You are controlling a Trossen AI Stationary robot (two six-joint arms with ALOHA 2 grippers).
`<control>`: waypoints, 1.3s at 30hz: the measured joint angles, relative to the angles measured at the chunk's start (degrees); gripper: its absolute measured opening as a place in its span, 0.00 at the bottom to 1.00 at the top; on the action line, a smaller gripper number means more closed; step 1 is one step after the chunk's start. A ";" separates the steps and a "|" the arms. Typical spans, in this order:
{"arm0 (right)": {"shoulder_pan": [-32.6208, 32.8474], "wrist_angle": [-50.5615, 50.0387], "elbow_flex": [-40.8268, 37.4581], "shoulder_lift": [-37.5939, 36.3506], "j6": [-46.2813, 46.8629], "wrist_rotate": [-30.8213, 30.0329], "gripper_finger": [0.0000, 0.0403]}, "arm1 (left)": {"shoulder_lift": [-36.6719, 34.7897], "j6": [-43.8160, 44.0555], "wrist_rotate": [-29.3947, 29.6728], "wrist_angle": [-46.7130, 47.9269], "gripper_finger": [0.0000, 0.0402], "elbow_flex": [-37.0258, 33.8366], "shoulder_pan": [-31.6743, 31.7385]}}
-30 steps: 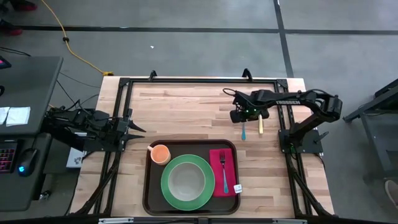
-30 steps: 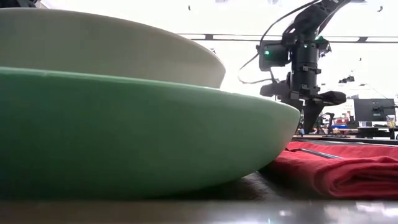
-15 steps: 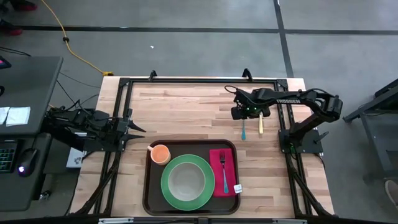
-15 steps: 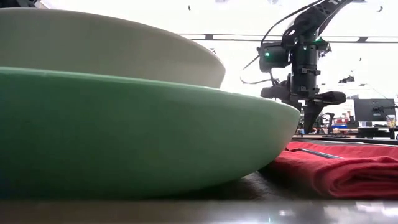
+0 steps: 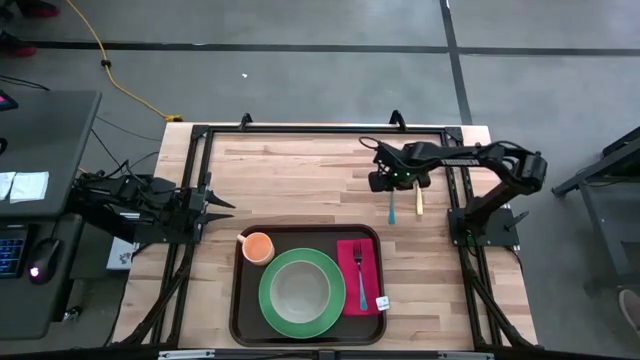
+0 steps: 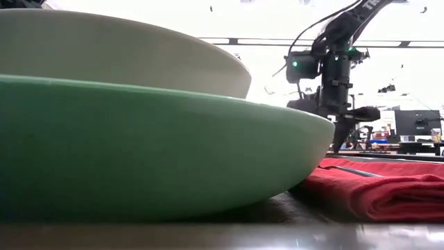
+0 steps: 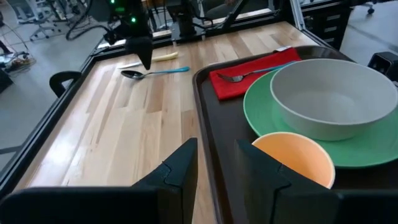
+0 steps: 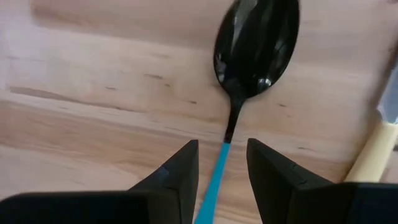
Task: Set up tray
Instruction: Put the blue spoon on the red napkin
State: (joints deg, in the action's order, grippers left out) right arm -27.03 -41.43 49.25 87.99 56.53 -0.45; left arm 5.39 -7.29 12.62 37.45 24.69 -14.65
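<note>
tray: table's 6 o'clock edge; plate, bowl, cup, napkin, fork aboard.
right pincer: spread, straddling spoon neck, at tray's 1 o'clock.
left pincer: parted, empty, at tray's 10 o'clock.
risk: thin handle may slip or pivot on closing.
risk: knife just beside; may get nudged.

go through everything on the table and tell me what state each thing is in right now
tray: flat on table, partly set.
green plate: on tray.
grey bowl: upright on plate, empty.
orange cup: upright on tray, looks empty.
red napkin: on tray.
fork: on napkin.
blue-handled spoon: on table, ungripped.
yellow-handled knife: beside spoon.
right gripper: open over spoon.
left gripper: open, beside tray.
</note>
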 joint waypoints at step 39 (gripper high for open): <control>-0.45 3.13 0.15 8.45 -1.20 -0.02 0.28 | 0.00 0.07 0.09 0.00 0.34 0.00 0.00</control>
State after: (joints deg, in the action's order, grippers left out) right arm -27.49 -38.30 49.41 96.44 55.33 -0.47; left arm 5.39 -7.22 12.71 37.45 24.69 -14.66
